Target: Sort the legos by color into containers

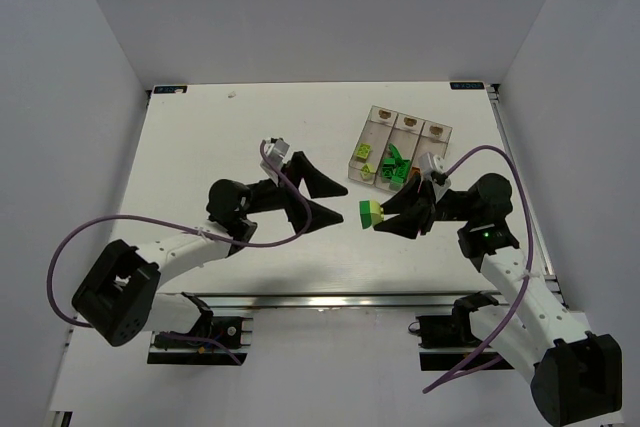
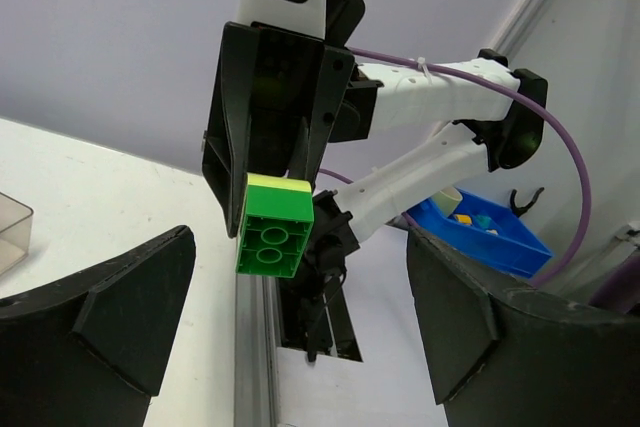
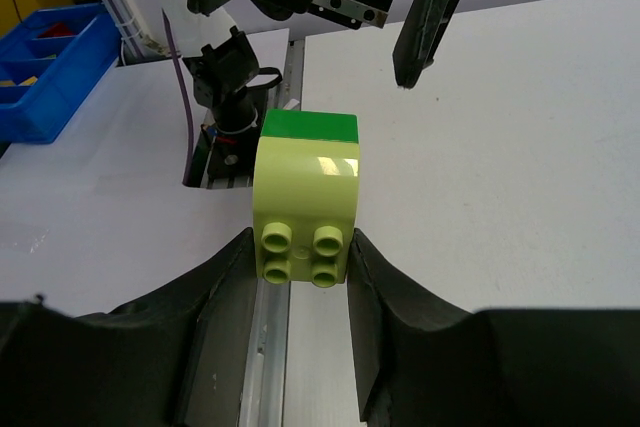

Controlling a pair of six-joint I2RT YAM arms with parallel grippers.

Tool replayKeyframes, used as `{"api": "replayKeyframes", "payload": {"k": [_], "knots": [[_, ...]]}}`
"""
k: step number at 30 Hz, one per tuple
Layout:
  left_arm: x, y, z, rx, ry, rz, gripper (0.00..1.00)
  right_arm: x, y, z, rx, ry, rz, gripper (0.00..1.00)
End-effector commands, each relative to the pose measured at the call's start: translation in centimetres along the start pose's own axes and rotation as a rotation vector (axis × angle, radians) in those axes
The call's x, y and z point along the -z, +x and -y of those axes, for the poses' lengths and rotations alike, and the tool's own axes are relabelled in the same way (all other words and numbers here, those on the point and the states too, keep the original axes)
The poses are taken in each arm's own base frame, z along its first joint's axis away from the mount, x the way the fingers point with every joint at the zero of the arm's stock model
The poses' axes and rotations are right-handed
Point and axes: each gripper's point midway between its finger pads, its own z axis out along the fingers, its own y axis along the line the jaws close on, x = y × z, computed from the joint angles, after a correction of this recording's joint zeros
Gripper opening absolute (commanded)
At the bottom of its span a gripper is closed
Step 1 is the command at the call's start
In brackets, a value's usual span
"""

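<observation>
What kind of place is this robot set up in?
Probably a robotics lab test cell: a white table boxed in by plain white walls, a left arm and right arm mounted on an aluminium rail at its near edge, and a blue parts bin nearby.

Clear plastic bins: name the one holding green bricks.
The middle clear plastic bin: green bricks fill its near end; the left bin holds yellow-green ones.

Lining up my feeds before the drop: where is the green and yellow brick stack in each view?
Top: brick stack right of centre, just below the bins.
Left wrist: centre, underside showing.
Right wrist: centre, studs toward camera.
Shared landmark: the metal rail along the near edge.
</observation>
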Motion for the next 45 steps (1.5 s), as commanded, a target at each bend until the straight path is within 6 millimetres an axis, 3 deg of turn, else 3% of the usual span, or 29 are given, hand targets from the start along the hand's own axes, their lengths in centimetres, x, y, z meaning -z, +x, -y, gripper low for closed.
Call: {"api": "replayKeyframes", "payload": {"k": [1, 7, 21, 36, 45], "knots": [[-0.2, 0.7, 0.9, 0.012, 0.041, -0.015, 0.95, 0.1, -0.4, 0.1, 0.047, -0.007, 0.003, 0.00], [-0.9, 2.4, 0.1, 0.020, 0.009, -0.062, 0.94, 0.0, -0.4, 0.0, 0.045, -0.012, 0.002, 0.00], [-2.0, 4.1, -1.3, 0.043, -0.020, -0.088, 0.88, -0.5, 0.3, 0.1, 0.007, -0.043, -0.011, 0.00], [-2.3, 4.2, -1.1, 0.024, -0.009, -0.090, 0.81, -0.8, 0.5, 0.4, -0.029, -0.040, -0.009, 0.00], [-2.6, 4.5, -1.7, 0.023, -0.036, -0.100, 0.71, -1.0, 0.3, 1.0, -0.060, -0.003, 0.006, 0.00]]}}
